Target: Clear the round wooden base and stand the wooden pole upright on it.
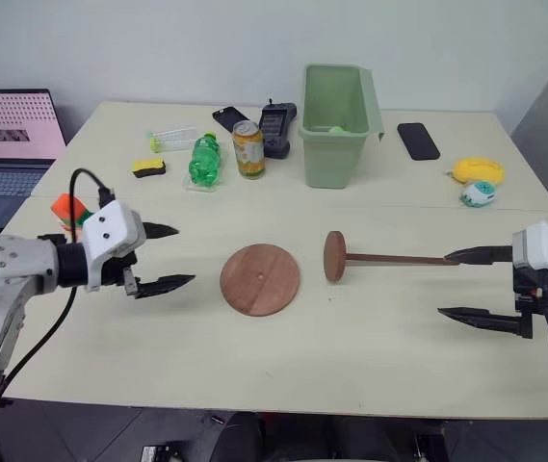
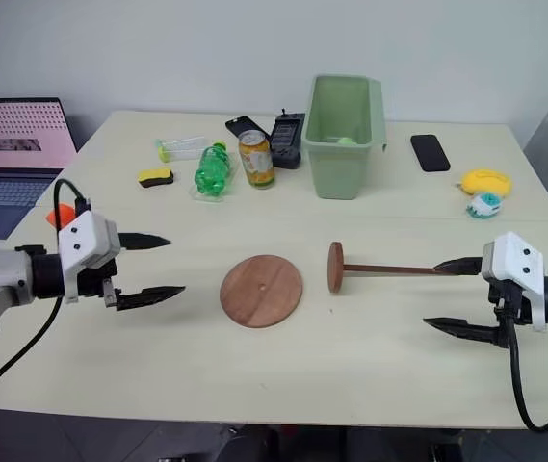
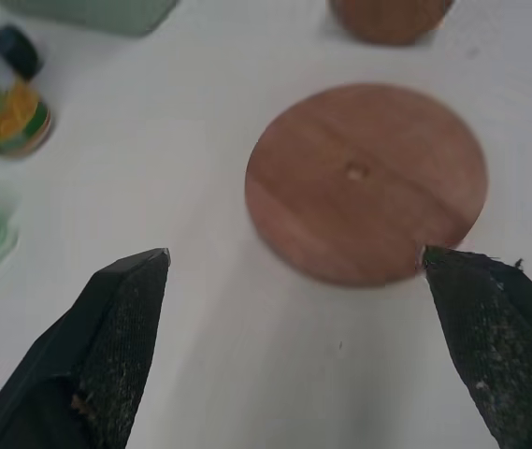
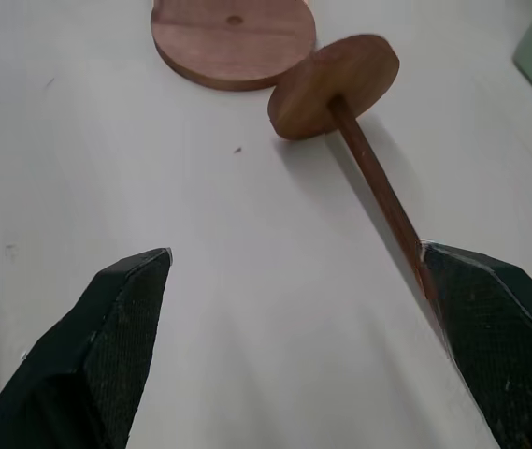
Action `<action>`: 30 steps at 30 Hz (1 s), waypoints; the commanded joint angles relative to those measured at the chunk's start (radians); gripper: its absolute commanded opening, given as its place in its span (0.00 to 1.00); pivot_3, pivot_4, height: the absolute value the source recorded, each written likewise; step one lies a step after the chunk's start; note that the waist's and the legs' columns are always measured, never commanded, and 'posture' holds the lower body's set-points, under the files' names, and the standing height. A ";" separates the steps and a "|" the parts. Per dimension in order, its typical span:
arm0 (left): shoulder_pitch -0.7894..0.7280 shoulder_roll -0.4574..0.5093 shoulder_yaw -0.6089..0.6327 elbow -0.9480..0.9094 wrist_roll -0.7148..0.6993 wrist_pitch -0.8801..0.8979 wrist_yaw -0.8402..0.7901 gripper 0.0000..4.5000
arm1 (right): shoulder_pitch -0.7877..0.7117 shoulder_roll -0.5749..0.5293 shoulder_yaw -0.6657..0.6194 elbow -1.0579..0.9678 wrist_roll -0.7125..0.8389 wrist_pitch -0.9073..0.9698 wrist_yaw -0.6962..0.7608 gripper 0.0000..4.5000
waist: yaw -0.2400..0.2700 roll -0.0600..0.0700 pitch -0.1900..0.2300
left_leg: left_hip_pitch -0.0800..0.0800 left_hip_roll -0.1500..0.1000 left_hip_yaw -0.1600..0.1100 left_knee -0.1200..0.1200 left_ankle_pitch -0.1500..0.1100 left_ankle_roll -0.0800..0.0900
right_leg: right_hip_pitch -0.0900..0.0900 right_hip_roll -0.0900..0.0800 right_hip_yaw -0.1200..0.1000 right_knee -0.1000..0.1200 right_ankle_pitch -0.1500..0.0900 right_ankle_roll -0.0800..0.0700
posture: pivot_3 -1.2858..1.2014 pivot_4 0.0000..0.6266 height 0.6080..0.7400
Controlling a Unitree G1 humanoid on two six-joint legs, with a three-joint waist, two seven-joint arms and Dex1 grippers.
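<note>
The round wooden base [image 1: 260,278] lies flat at the table's middle, its top bare, a small hole at its centre. Just to its right the wooden pole [image 1: 399,258] lies on its side, its end disc [image 1: 334,256] on edge beside the base and its thin rod pointing right. My left gripper [image 1: 169,255] hovers open left of the base, apart from it. My right gripper [image 1: 466,285] is open at the right, one fingertip [image 4: 490,309] close to the rod's free end, nothing held.
A green bin [image 1: 335,123], a can [image 1: 248,148], a green bottle [image 1: 205,160], phones [image 1: 418,141] and small toys [image 1: 477,170] sit along the far half of the table. A laptop [image 1: 9,144] stands at the far left. An orange item [image 1: 67,209] lies behind my left arm.
</note>
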 commanded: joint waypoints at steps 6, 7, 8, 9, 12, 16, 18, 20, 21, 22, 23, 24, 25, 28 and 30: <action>-0.142 -0.036 -0.163 -0.124 -0.021 0.088 -0.016 1.00 | -0.060 -0.006 0.018 -0.128 0.026 0.062 -0.074 1.00 | -0.001 0.000 0.000 | 0.000 0.000 0.000 0.000 0.000 0.000 | 0.000 0.000 0.000 0.000 0.000 0.000 | 0.52 0.24 1.00; -0.166 -0.051 -0.189 -0.129 -0.017 0.090 -0.016 1.00 | -0.090 -0.008 0.055 -0.139 0.017 0.071 -0.091 1.00 | -0.002 0.000 0.000 | 0.000 0.000 0.000 0.000 0.000 0.000 | 0.000 0.001 0.000 0.000 0.000 0.000 | 0.52 0.24 1.00; -0.189 -0.066 -0.214 -0.130 -0.012 0.094 -0.017 1.00 | -0.126 -0.010 0.102 -0.143 -0.008 0.080 -0.113 1.00 | -0.002 0.000 0.000 | 0.000 0.000 0.000 0.000 0.000 0.000 | 0.000 0.001 0.000 0.001 0.000 0.000 | 0.52 0.24 1.00; -0.206 -0.080 -0.236 -0.131 -0.007 0.089 -0.023 1.00 | -0.166 -0.014 0.154 -0.146 -0.036 0.095 -0.135 1.00 | -0.003 0.000 0.000 | 0.000 0.000 0.000 0.001 0.000 0.000 | 0.000 0.001 0.000 0.001 0.000 0.000 | 0.52 0.24 1.00; -0.257 -0.128 -0.309 -0.121 0.020 0.056 -0.047 1.00 | -0.341 0.005 0.336 -0.111 -0.109 0.155 -0.164 1.00 | -0.005 -0.001 0.001 | 0.000 0.000 0.000 0.001 0.000 0.000 | 0.000 0.002 0.000 0.001 0.000 0.000 | 0.52 0.24 1.00; -0.314 -0.190 -0.380 -0.080 0.073 0.024 -0.047 1.00 | -0.554 0.051 0.542 -0.015 -0.195 0.223 -0.131 1.00 | -0.005 -0.001 0.001 | 0.000 0.000 0.000 0.001 0.000 0.000 | -0.002 0.002 0.000 0.001 0.000 0.000 | 0.52 0.24 1.00; -0.335 -0.217 -0.409 -0.058 0.104 0.005 -0.042 1.00 | -0.652 0.079 0.640 0.053 -0.252 0.244 -0.107 1.00 | -0.005 -0.001 0.001 | -0.002 0.000 0.000 0.001 0.000 0.000 | -0.002 0.002 0.000 0.000 0.000 0.000 | 0.52 0.24 1.00; -0.347 -0.245 -0.430 -0.053 0.123 -0.012 -0.043 1.00 | -0.791 0.127 0.786 0.180 -0.370 0.262 -0.075 1.00 | -0.006 -0.001 0.001 | -0.004 0.000 -0.001 0.002 0.000 0.000 | -0.004 0.002 0.000 0.000 0.000 0.000 | 0.52 0.24 1.00; -0.349 -0.257 -0.435 -0.053 0.124 -0.007 -0.040 1.00 | -0.848 0.144 0.852 0.238 -0.429 0.252 -0.048 1.00 | -0.007 -0.001 0.001 | -0.005 0.000 -0.001 0.002 0.000 0.000 | -0.006 0.002 0.000 0.001 0.000 0.000 | 0.52 0.24 1.00; -0.350 -0.269 -0.438 -0.054 0.126 -0.003 -0.034 1.00 | -0.891 0.159 0.904 0.287 -0.476 0.231 -0.018 1.00 | -0.007 0.000 0.001 | -0.008 -0.001 -0.001 0.004 0.000 -0.001 | -0.009 0.001 0.000 0.002 0.000 0.000 | 0.52 0.24 1.00; -0.346 -0.280 -0.439 -0.060 0.128 0.000 -0.026 1.00 | -0.935 0.184 0.951 0.337 -0.499 0.224 0.025 1.00 | -0.006 -0.001 0.001 | -0.010 -0.001 0.000 0.004 0.001 -0.001 | -0.012 0.001 0.000 0.004 0.000 0.000 | 0.52 0.24 1.00; -0.342 -0.289 -0.441 -0.068 0.131 0.001 -0.019 1.00 | -0.973 0.206 0.996 0.388 -0.535 0.197 0.061 1.00 | -0.007 -0.001 0.001 | -0.014 -0.001 -0.001 0.006 0.002 -0.003 | -0.016 0.000 0.000 0.005 0.000 0.000 | 0.52 0.24 1.00; -0.337 -0.296 -0.443 -0.074 0.135 0.000 -0.012 1.00 | -1.003 0.229 1.031 0.437 -0.564 0.171 0.088 1.00 | -0.007 -0.001 0.001 | -0.015 -0.001 -0.001 0.006 0.002 -0.004 | -0.017 0.000 0.000 0.005 0.000 0.000 | 0.52 0.24 1.00; -0.320 -0.311 -0.454 -0.089 0.154 0.000 0.006 1.00 | -1.066 0.289 1.106 0.571 -0.646 0.083 0.153 1.00 | -0.007 -0.001 0.001 | -0.016 0.000 -0.001 0.006 0.002 -0.004 | -0.017 -0.002 -0.001 0.006 0.000 0.000 | 0.52 0.24 1.00; -0.308 -0.318 -0.456 -0.099 0.166 0.000 0.022 1.00 | -1.104 0.337 1.130 0.651 -0.681 0.047 0.187 1.00 | -0.007 -0.001 0.001 | -0.015 0.000 -0.001 0.006 0.002 -0.004 | -0.017 -0.002 -0.001 0.007 0.000 0.000 | 0.52 0.24 1.00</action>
